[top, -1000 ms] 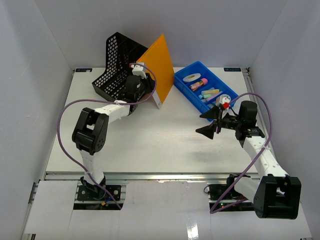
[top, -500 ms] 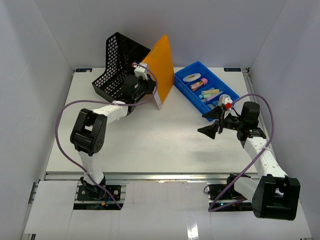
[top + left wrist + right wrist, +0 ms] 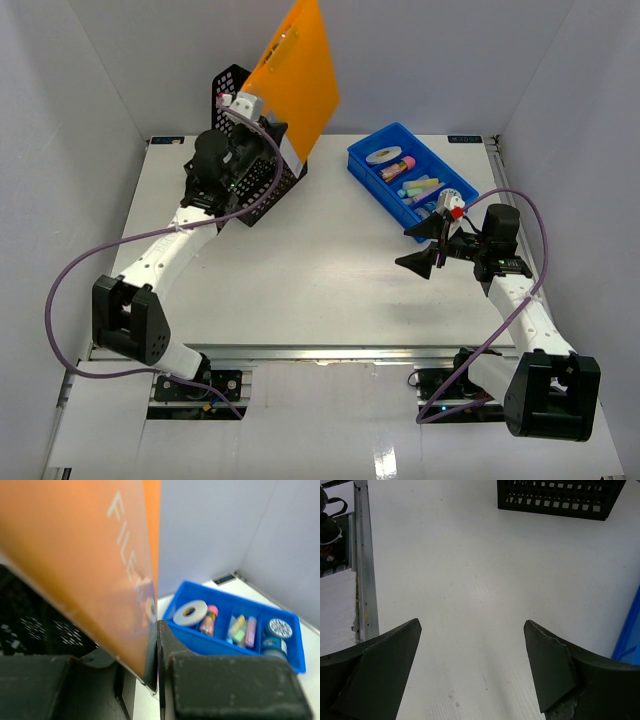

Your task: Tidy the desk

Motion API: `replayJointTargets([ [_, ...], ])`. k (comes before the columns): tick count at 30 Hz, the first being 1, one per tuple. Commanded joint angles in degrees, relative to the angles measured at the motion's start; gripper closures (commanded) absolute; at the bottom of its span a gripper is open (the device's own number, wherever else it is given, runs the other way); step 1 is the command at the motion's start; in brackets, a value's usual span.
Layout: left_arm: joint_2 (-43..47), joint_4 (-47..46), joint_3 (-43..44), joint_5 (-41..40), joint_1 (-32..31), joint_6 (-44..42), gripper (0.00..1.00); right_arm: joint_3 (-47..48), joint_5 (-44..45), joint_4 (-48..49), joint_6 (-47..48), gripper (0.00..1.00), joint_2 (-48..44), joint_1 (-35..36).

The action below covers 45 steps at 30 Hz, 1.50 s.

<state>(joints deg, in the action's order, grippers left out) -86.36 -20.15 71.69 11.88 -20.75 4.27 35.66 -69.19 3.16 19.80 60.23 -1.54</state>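
Observation:
My left gripper (image 3: 270,130) is shut on the lower edge of an orange file folder (image 3: 300,80). It holds the folder in the air, tilted, above the black mesh file holder (image 3: 268,185) at the back left of the white desk (image 3: 320,290). In the left wrist view the folder (image 3: 75,555) fills the left side, and the left gripper (image 3: 156,625) pinches its edge. My right gripper (image 3: 408,245) hovers open over bare desk (image 3: 460,555) near the blue tray (image 3: 352,155). Nothing lies between the fingers of the right gripper (image 3: 472,625).
The blue tray (image 3: 220,635) at the back right holds a white tape roll (image 3: 190,613) and several small coloured items. An aluminium rail (image 3: 300,350) runs along the near edge. White walls close in the left, right and back sides.
The left gripper closed on the orange folder and carried it up and to the left, from standing beside the mesh holder to hanging above it. The right arm barely shifted.

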Motion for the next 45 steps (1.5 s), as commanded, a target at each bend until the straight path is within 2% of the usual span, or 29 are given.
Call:
replayJointTargets([
  [1, 4.9, 0.4, 4.4, 0.4, 3.3, 1.2, 1.0, -0.5, -1.0, 1.7, 0.9, 0.1, -1.0, -0.3],
  [9, 7.8, 1.0, 8.3, -0.3, 8.4, 1.0, 1.0, -0.6, -1.0, 1.5, 1.2, 0.1, -1.1, -0.5],
  [18, 10.2, 0.0, 3.4, 3.0, 15.4, 2.4, 1.0, -0.7, -1.0, 1.1, 1.6, 0.1, -0.7, -0.6],
  [29, 12.5, -6.9, -7.6, 16.7, 20.7, 5.0, 1.0, -0.7, -0.8, 0.7, 2.2, 0.1, -0.1, -0.6],
  [31, 12.8, -8.2, -9.1, 18.9, 23.1, 5.6, 1.0, -0.7, -0.9, 0.5, 2.3, 0.1, 0.1, -0.6],
  [39, 11.0, -8.5, -11.5, 24.0, 27.0, 5.8, 1.0, -0.4, -0.9, 0.0, 2.8, 0.1, 0.3, -0.6],
  [45, 7.8, -10.0, -13.1, 32.3, 29.0, 6.1, 1.0, -0.5, -0.9, -0.2, 2.9, 0.1, 0.4, -0.6],
])
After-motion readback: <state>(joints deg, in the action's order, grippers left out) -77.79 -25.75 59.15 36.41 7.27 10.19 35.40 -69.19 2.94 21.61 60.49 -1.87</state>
